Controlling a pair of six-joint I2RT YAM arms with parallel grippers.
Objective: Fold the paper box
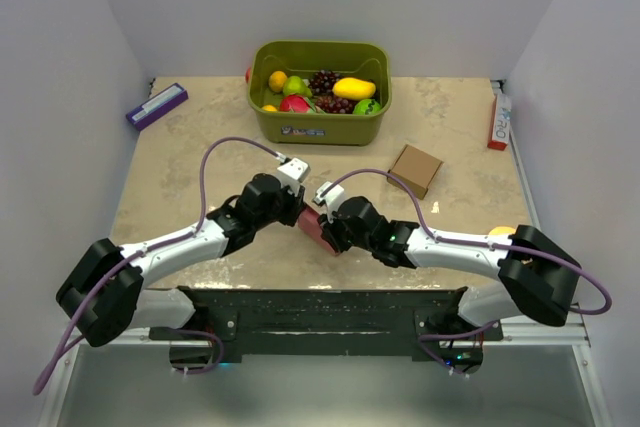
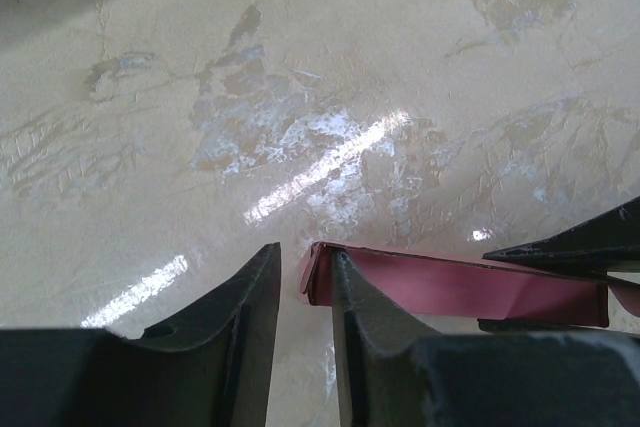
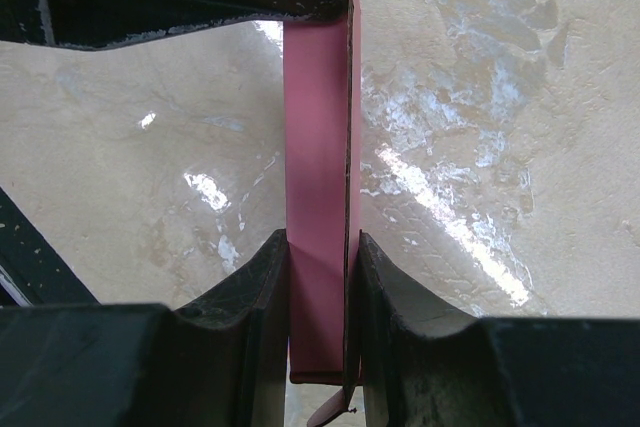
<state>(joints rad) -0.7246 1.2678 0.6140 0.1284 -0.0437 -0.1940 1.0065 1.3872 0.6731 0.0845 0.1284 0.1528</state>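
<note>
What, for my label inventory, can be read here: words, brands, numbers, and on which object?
"PRO": red letters on the white-and-red carton at the right edge.
Sticker on the green fruit bin: too small.
Purple box, white label: blurred.
Pink paper box: no print seen.

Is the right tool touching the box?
Touching. The right wrist view shows the box clamped in the right tool, with both fingers pressed flat against its sides and no gap on either side.
</note>
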